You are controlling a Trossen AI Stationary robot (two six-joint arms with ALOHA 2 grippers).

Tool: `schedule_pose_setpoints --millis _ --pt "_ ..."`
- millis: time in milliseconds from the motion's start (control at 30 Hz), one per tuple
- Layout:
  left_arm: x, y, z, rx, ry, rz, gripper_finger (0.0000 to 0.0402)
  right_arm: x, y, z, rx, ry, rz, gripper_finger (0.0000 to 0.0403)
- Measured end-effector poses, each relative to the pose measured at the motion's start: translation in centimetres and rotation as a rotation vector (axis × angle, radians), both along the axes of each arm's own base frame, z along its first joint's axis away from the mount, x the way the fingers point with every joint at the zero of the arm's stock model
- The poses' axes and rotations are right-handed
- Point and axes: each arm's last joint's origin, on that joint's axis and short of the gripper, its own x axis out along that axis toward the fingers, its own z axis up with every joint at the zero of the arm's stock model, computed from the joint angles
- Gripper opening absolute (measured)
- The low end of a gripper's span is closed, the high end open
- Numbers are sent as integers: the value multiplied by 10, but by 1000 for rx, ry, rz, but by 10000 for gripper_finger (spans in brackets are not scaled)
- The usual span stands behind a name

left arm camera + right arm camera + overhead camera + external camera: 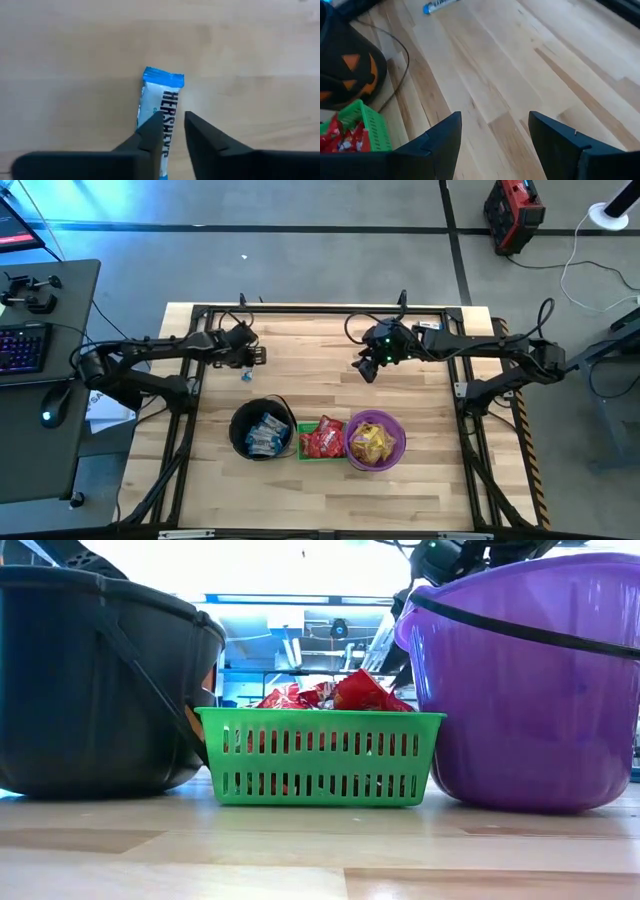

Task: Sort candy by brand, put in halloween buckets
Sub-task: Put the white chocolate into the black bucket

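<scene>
The left gripper [247, 363] hung over the far-left part of the counter [330, 480], its fingers [150, 131] slightly parted and straddling a blue-and-white bar [159, 107] that lay flat on the wood; whether they pinched it I cannot tell. To the right, the right gripper [366, 367] waited above bare boards, open and empty. The risk, as I judged it, was a poor pinch: the fingers sat over about the middle of the bar, but it could still twist or slip out on the way to the pail. Around the middle of the counter stood the buckets, touching in a row: the black pail [262, 430] with blue-and-white candy, the green basket [321, 439] with red wrappers, the purple bucket [375, 441] with yellow ones. One other loose candy showed, at the far right behind the right arm.
</scene>
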Motion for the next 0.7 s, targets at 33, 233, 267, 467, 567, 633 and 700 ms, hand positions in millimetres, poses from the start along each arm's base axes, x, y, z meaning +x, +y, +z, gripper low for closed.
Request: schedule_pose_setpoints --millis 33,233,267,467,567,633,700 --pt "-1 1 0 -9 -3 -16 77 0 0 -1 2 7 0 222" --pt "1 2 1 -20 -29 -84 160 -1 0 -2 6 18 0 222" --pt "1 3 1 -15 -27 -92 171 -1 0 -2 6 18 0 222" --pt "-4 3 0 -7 41 -106 224 -1 0 -2 6 19 0 222" --pt "-4 3 -1 -6 60 -122 236 -1 0 -2 -5 19 -9 222" --pt "-4 4 -2 7 73 -129 239 -1 -1 -2 -26 26 -32 222" --pt "-2 6 -5 12 83 -127 241 -2 -2 -2 -40 30 -48 222"
